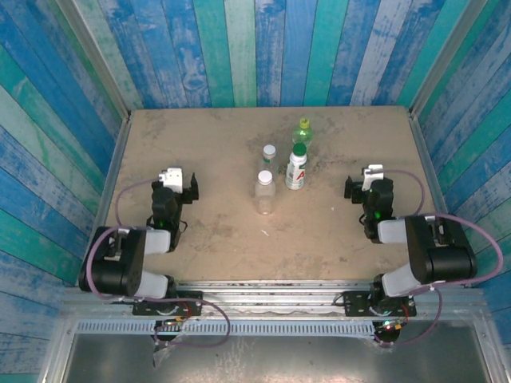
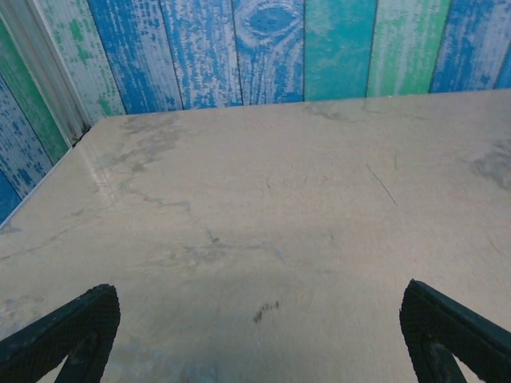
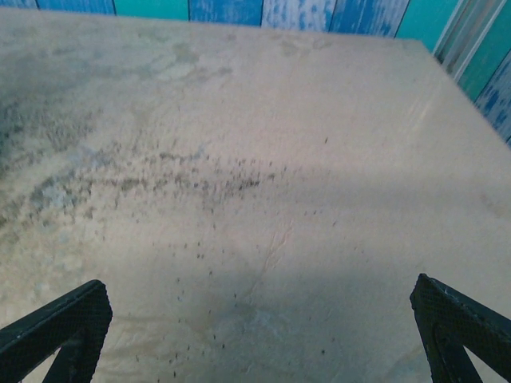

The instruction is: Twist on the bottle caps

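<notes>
Top external view: four bottles are found upright in a cluster at the middle of the table [image 1: 184,136], between the arms. A yellow-green cap [image 1: 303,123] is seated on the green bottle [image 1: 303,136], a dark green cap [image 1: 299,149] on the labelled bottle [image 1: 296,171], and white caps [image 1: 270,149] on the far clear bottle [image 1: 270,162] and near clear bottle [image 1: 264,198]. Tightness cannot be judged. The left gripper [image 1: 182,182] and right gripper [image 1: 361,182] are set with jaws wide apart, nothing between them, well apart from the cluster. The labelled bottle lies left of the right gripper, which is judged nearer; the near clear bottle lies right of the left gripper. Long axes are vertical, so caps would be approached from above.
</notes>
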